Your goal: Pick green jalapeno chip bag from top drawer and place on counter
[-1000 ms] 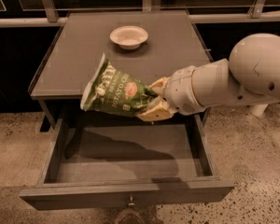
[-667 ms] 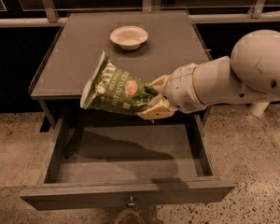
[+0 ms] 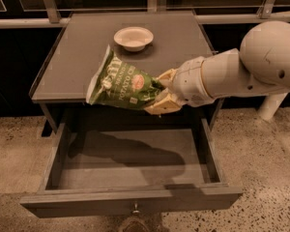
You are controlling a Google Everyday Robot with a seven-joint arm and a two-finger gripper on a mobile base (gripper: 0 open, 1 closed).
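The green jalapeno chip bag [image 3: 121, 83] is held in the air, tilted, over the front edge of the counter [image 3: 82, 57]. Its white top edge points left. My gripper [image 3: 160, 90] comes in from the right on a thick white arm and is shut on the bag's right end, with tan fingers [image 3: 166, 103] above and below it. The top drawer [image 3: 130, 199] stands pulled open below, its grey inside bare, with the bag's shadow on its floor. Its small metal knob [image 3: 135, 210] shows at the front centre.
A white bowl [image 3: 133, 37] sits at the back middle of the counter. A metal railing [image 3: 53, 8] and dark panels run behind the cabinet. A white post [image 3: 273, 105] stands on the speckled floor at the right.
The bag and gripper have risen slightly and moved a little further over the counter's front edge. The drawer stays open.
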